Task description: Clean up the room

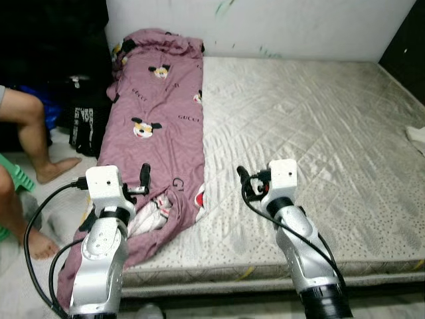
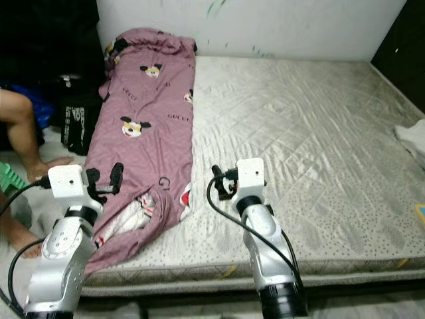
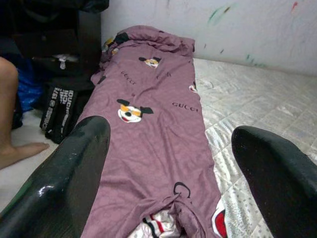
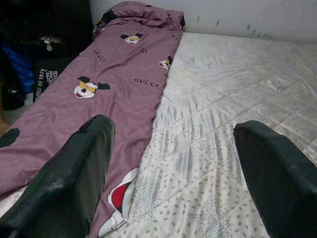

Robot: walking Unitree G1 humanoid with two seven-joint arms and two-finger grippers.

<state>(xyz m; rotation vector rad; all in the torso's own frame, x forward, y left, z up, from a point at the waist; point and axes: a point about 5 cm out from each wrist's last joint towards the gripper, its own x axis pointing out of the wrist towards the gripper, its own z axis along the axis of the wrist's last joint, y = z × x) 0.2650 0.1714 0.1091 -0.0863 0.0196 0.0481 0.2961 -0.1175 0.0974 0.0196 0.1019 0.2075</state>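
Hovering wide open and empty, right pincer over bare mattress and left pincer over purple blanket lying along mattress left edge. Best gripping both near corners evenly.

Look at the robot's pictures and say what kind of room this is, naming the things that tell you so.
Most likely a bedroom: a bare quilted mattress lies low against a white wall, with a purple cartoon-print blanket spread along its left edge. A black bag stands on the floor beside it.
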